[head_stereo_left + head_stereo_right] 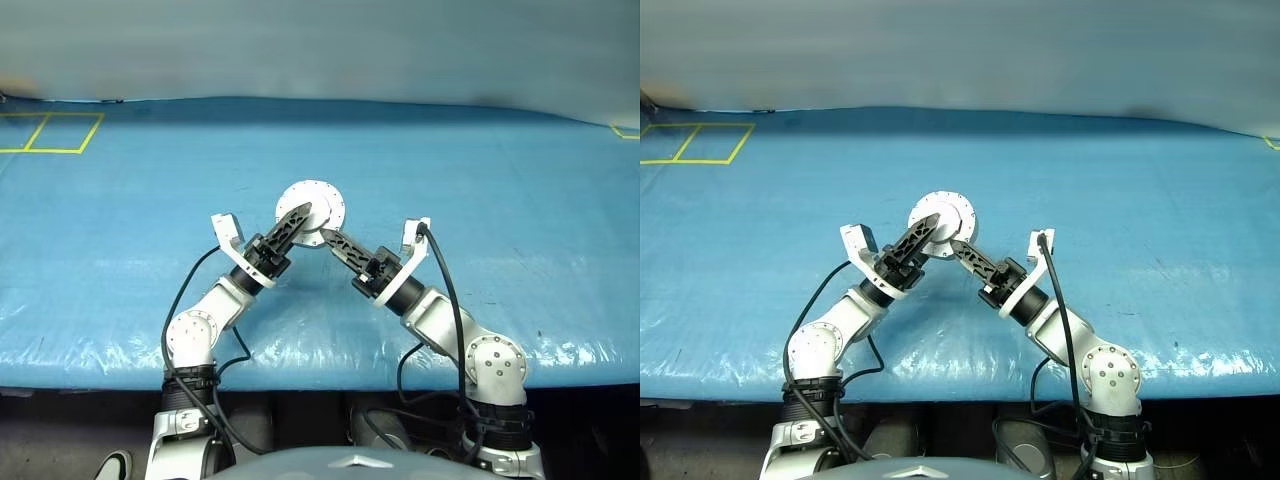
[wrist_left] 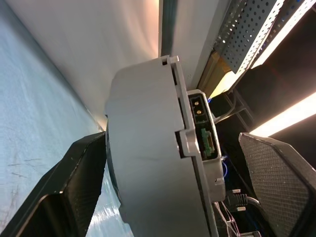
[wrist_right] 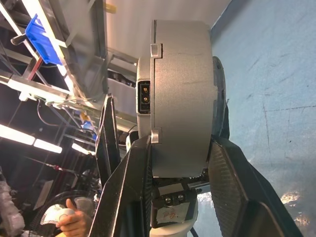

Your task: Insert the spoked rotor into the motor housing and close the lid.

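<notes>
The motor housing point(image 1: 311, 208) is held up off the blue table, a closed-looking silver drum with a seam around its side point(image 3: 177, 89); its round silver face is turned toward the head camera. My right gripper point(image 3: 181, 143) is shut on it, one finger pressed to each flat face. My left gripper point(image 2: 173, 138) is open and straddles the same drum from the other side: one finger point(image 2: 74, 187) lies against a face, while the other finger point(image 2: 276, 182) stands apart with a gap. The spoked rotor is hidden. I cannot tell the lid from the body.
The blue sheet-covered table point(image 1: 500, 200) stretches wide on all sides, with its front edge close to me. Yellow tape squares point(image 1: 50, 133) mark its far left corner. In the right wrist view, a person's hand point(image 3: 74, 222) shows beyond the table, amid shelving.
</notes>
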Robot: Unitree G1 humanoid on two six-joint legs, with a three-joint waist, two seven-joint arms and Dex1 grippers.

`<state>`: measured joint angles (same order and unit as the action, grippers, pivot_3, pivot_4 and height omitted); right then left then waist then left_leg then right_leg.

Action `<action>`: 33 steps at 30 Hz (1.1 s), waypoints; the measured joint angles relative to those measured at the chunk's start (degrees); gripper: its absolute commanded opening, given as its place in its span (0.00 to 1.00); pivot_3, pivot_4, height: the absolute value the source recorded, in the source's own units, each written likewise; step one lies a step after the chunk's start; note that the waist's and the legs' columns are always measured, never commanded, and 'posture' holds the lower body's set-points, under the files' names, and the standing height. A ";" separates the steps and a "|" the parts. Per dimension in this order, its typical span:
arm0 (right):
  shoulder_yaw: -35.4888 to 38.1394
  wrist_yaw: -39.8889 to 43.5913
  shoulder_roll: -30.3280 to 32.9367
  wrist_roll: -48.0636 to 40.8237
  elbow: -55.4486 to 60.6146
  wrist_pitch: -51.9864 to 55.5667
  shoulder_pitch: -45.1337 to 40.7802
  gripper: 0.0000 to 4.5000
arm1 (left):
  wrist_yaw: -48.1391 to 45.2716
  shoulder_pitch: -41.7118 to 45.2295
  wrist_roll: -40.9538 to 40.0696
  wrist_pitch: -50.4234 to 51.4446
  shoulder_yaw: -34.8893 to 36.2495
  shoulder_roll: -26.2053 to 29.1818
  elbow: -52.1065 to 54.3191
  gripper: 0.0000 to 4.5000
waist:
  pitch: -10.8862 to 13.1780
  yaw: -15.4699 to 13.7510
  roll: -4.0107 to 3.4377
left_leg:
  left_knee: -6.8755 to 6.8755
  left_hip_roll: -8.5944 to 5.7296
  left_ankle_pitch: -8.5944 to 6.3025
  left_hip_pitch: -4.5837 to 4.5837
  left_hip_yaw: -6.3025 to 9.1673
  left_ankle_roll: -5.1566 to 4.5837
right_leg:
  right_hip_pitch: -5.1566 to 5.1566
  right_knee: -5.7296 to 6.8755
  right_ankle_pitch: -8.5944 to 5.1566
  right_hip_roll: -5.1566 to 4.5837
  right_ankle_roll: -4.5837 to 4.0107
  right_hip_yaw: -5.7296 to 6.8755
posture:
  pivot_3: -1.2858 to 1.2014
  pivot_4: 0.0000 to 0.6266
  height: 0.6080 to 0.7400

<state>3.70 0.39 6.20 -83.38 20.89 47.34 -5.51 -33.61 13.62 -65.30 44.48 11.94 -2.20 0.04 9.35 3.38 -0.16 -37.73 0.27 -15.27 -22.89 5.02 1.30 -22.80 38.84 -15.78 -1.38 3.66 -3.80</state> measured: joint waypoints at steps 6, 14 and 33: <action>-0.33 0.82 0.10 0.64 -0.16 -0.43 -0.32 0.28 | 1.47 0.02 -0.18 -0.15 -0.04 -0.21 -0.01 0.60 | 0.00 0.02 0.00 | 0.00 0.00 0.00 0.00 0.00 0.00 | 0.00 0.00 0.00 0.00 0.00 0.00 | 0.52 0.24 1.00; -0.62 0.62 -0.99 2.34 -0.24 -1.07 -0.32 0.28 | 3.55 0.07 -0.39 -0.67 -0.01 -1.05 -0.01 0.58 | 0.00 0.03 0.00 | -0.02 0.00 0.00 0.00 0.01 0.00 | 0.01 0.01 0.00 0.01 0.00 0.00 | 0.52 0.24 1.00; -1.80 0.80 -2.97 6.46 -1.73 -1.67 -1.28 0.93 | 6.35 4.63 6.99 -6.34 -0.79 -2.24 -3.07 0.53 | 0.00 0.14 0.00 | -0.03 0.00 0.00 -0.01 0.00 0.01 | 0.00 0.01 0.01 0.02 0.02 -0.01 | 0.52 0.24 1.00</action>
<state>1.91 1.19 3.23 -76.92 19.16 45.67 -6.79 -27.26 18.24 -58.31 38.14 11.14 -4.44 -3.03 9.35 3.52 -0.15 -37.76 0.27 -15.27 -22.90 5.02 1.31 -22.80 38.85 -15.76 -1.37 3.68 -3.80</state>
